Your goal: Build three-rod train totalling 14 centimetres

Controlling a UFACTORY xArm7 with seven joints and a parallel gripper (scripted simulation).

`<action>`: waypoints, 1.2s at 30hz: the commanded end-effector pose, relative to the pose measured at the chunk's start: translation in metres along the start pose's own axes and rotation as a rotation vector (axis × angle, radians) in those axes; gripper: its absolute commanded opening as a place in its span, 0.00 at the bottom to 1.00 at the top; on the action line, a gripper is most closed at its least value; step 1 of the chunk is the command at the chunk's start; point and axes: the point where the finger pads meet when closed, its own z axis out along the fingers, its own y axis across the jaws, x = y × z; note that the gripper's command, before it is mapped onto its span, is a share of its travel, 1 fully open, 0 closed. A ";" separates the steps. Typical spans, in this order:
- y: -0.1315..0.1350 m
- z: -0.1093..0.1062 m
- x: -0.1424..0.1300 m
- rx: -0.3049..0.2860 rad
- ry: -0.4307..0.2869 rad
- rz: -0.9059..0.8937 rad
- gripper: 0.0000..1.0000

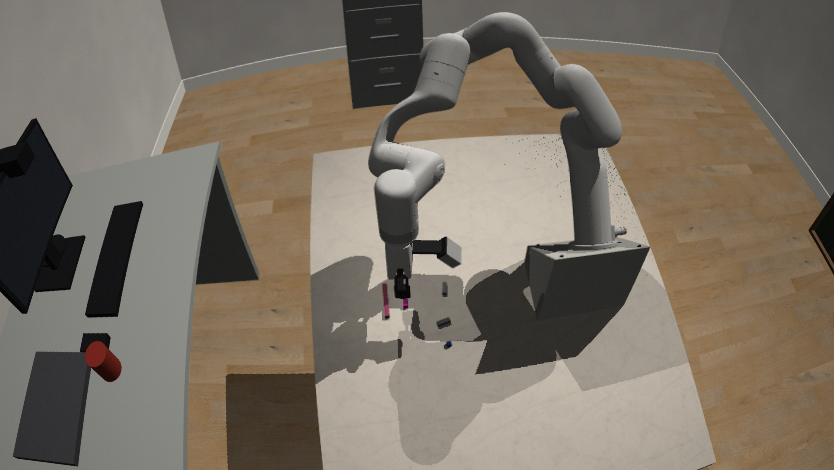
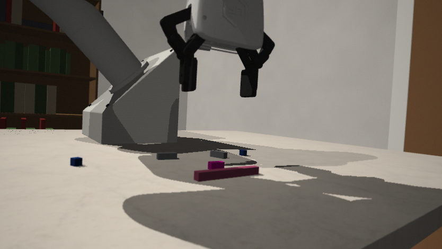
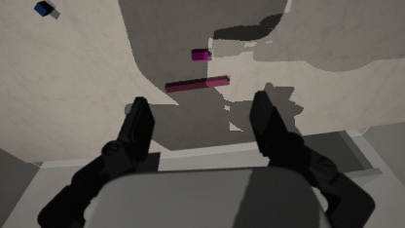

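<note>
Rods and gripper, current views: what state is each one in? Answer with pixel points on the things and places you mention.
gripper [image 1: 401, 291] [image 2: 218, 93] [image 3: 201, 106]: open, raised above the table
pink rod [image 1: 385, 301] [image 2: 226, 174] [image 3: 197, 84]: flat, not joined end to end
magenta rod [image 1: 405, 303] [image 2: 215, 165] [image 3: 200, 55]: flat, beside the pink rod, ungripped
two grey rods [image 1: 444, 289] [image 2: 166, 156]: flat, apart
two blue rods [image 2: 76, 161]: on the table, apart

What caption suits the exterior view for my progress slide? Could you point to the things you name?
Open claw [image 2: 219, 92] above the table; magenta rod [image 2: 215, 165] behind pink rod [image 2: 226, 174], train unbuilt.
</note>
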 end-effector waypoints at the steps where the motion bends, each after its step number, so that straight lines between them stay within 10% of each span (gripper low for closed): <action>1: 0.001 -0.002 -0.001 -0.003 -0.004 0.000 1.00; 12: 0.002 -0.002 0.000 -0.003 -0.004 -0.005 1.00; 26: 0.053 0.022 0.083 -0.002 -0.005 -0.378 1.00; 27: 0.053 0.022 0.083 -0.002 -0.005 -0.378 0.24; 36: 0.053 0.022 0.083 -0.002 -0.005 -0.378 0.24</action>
